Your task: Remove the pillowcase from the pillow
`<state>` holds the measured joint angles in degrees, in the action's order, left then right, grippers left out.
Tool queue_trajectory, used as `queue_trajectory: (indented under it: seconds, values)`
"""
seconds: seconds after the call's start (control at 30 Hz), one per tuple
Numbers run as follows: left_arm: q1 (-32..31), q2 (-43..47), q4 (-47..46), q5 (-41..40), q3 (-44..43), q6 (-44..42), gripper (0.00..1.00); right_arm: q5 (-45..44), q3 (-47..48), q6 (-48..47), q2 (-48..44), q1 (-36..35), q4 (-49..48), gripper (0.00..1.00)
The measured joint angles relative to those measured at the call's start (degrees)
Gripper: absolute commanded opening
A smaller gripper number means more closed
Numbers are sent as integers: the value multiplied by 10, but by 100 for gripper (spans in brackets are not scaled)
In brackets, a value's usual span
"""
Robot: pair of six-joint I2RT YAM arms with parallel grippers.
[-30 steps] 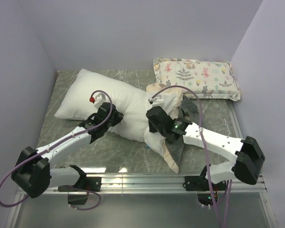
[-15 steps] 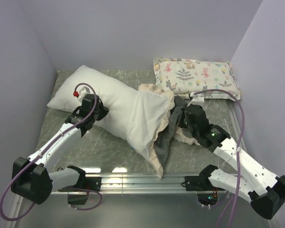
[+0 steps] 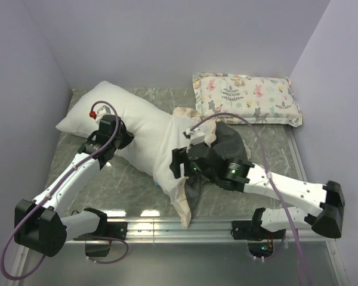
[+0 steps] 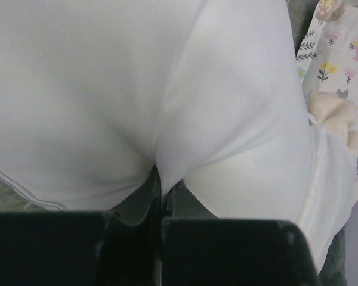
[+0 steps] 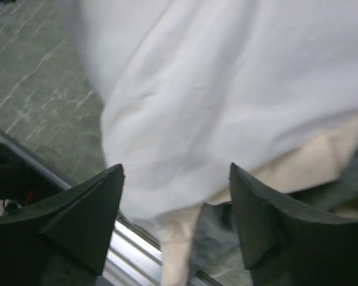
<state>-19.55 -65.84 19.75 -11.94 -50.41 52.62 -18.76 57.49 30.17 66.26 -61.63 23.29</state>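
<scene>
Your left gripper is clamped on the pillow, its fingers together with a fold of the plain white cover pinched between them; the left wrist view shows that pinch clearly. Your right gripper has its fingers apart and holds nothing. It hangs over the pale, inside-out part of the pillowcase.

The pillow lies on a slant across the desk, with its bare end toward the far left corner. Its other end, near the middle of the near edge, is inside the pillowcase. The case is bunched there, cream-white lining outward, with the dark grey outside spilling toward the right edge. The small floral pillow sits at the far right corner, and the crumpled case reaches close to it.

Expect everything here to be light, soft and limp. The pillow will squash and bend rather than resist, so your left pinch anchors it only loosely. The case will stretch and drag on the pillow rather than slide off cleanly.

For the right gripper, I'd judge the best hold to be the gathered layers near the cream frill. A single flat layer of lining would likely slip out. Take care not to pinch the pillow through the fabric.
</scene>
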Motion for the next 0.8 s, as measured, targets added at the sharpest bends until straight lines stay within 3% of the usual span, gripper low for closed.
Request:
queue_trajectory:
  seconds: [0.1,0.23,0.27,0.3,0.37,0.47,0.8]
  values:
    - [0,0,-1,1,0,0,0,-3,10,6,54,-32,-15,87]
    - [0,0,-1,1,0,-2,0,-11,10,13,109,-41,-19,72]
    - [0,0,-2,1,0,-3,1,-14,9,14,114,-40,-19,45]
    - [0,0,-2,1,0,-5,1,-15,5,11,114,-38,-21,32]
    - [0,0,-2,2,0,-5,0,-16,-2,18,108,-34,-26,12]
    - [-3,0,-2,6,0,-7,1,-17,-13,23,89,-26,-33,0]
    - [17,0,17,43,-16,-23,1,-38,-85,35,-28,-1,-26,0]
